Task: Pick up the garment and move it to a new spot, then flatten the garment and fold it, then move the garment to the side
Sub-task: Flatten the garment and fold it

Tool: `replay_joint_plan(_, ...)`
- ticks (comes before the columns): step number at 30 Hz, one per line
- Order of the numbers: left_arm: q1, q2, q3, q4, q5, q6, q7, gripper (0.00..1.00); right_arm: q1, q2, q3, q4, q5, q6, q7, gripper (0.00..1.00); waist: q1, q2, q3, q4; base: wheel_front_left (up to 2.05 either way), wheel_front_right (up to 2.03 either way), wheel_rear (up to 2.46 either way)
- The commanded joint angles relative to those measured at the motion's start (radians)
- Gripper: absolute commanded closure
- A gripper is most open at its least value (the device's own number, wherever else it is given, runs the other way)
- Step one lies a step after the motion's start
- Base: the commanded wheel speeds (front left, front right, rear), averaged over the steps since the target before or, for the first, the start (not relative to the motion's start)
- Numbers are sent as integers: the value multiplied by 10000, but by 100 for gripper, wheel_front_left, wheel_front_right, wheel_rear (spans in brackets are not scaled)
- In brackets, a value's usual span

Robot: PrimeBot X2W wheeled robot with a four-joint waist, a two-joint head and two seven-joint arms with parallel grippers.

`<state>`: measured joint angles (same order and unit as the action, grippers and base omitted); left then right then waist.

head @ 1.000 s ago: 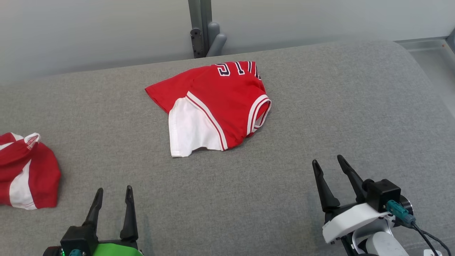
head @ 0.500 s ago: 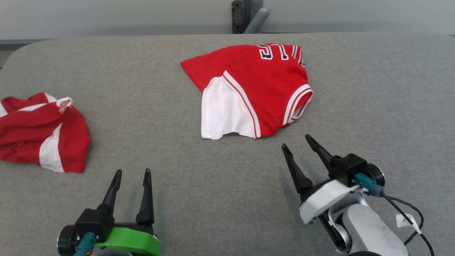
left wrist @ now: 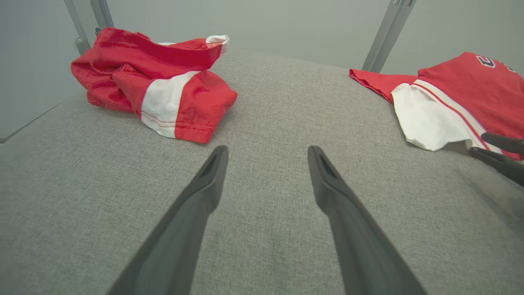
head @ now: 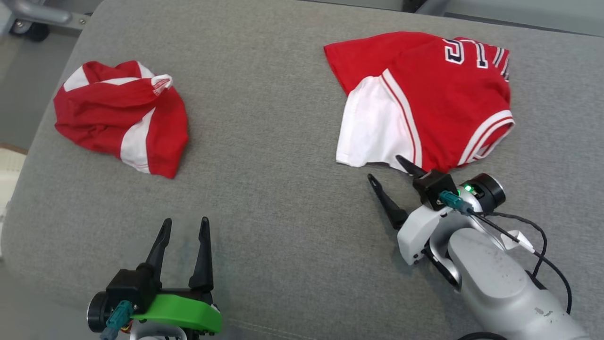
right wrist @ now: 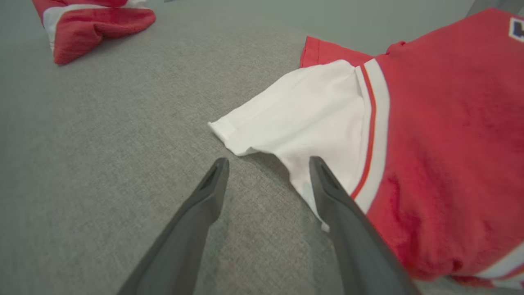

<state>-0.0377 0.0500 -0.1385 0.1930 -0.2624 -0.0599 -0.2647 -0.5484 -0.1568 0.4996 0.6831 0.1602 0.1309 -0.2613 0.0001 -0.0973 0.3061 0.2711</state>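
We're looking down on the grey padded surface [head: 283, 141], and two red-and-white garments are in play. On the far right lies the folded jersey [head: 439, 94], red body uppermost, with its white sleeve spread toward the near left and dark-and-white lettering along its far edge. Well apart from it, on the far left, sits the crumpled garment [head: 122, 118], bunched into a loose heap close to the surface's left edge.

The right gripper [head: 384, 168] is right at the jersey's near edge, jaws spread wide with nothing between them. In the right wrist view we see that gripper [right wrist: 269, 160] up close. One finger is over bare grey fabric, and the other has its tip over the hem of the white sleeve on the jersey [right wrist: 430, 143]. We cannot tell whether it touches the cloth.

On the near left the left gripper [head: 186, 220] hangs over open surface, jaws also spread and empty. Its own camera shows the left gripper [left wrist: 268, 148] pointing between the two pieces, with the crumpled garment [left wrist: 155, 78] ahead to the left and the jersey [left wrist: 470, 86] off to the right.
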Motion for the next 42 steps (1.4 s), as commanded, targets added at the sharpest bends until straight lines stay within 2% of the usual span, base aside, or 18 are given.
replay_joint_plan(1,-183,16,-55,-25,-125,114,5,0,-242,-60,-118,307,-289,-3,-21,0,-1,-1,504,737,0,0,0)
replay_joint_plan(10,-260,16,-277,-39,-481,145,5,0,-764,-35,-1134,2019,-1854,-11,27,0,-1,-1,821,963,0,0,0)
replay_joint_plan(11,-290,15,-293,-32,-510,114,5,0,-790,-13,-1274,2231,-2025,-12,33,13,-1,-1,850,959,0,0,0)
replay_joint_plan(12,-333,15,-303,-23,-528,100,5,0,-836,30,-1420,2404,-2182,-12,68,61,-1,-1,875,947,0,0,0)
replay_joint_plan(13,-386,15,-304,-22,-532,87,5,0,-857,83,-1545,2516,-2304,-14,79,100,-1,-1,897,929,0,0,0)
replay_joint_plan(17,-461,17,-240,-88,-509,-24,5,0,-675,264,-1819,2462,-2610,-5,78,100,-1,-1,856,734,0,0,0)
replay_joint_plan(20,-390,17,-125,-98,-437,-57,5,0,-239,299,-1910,1874,-2511,-3,52,100,-1,-1,707,446,0,0,0)
replay_joint_plan(26,-214,18,-4,-5,-391,-172,5,0,737,-28,-1732,525,-1991,-5,38,100,-1,-1,371,-236,0,0,0)
replay_joint_plan(32,-259,20,15,54,-243,-300,5,0,1726,-602,-1592,-656,-1336,-9,15,100,-1,-1,71,-1028,0,0,0)
replay_joint_plan(35,-232,20,54,105,-197,-360,5,0,2271,-1188,-1585,-1109,-1105,-9,12,100,-1,-1,-103,-1428,0,0,0)
replay_joint_plan(42,44,18,147,220,-132,-428,5,0,2982,-2071,-3047,-1380,-768,-9,-17,100,-1,-1,-481,-1964,0,0,0)
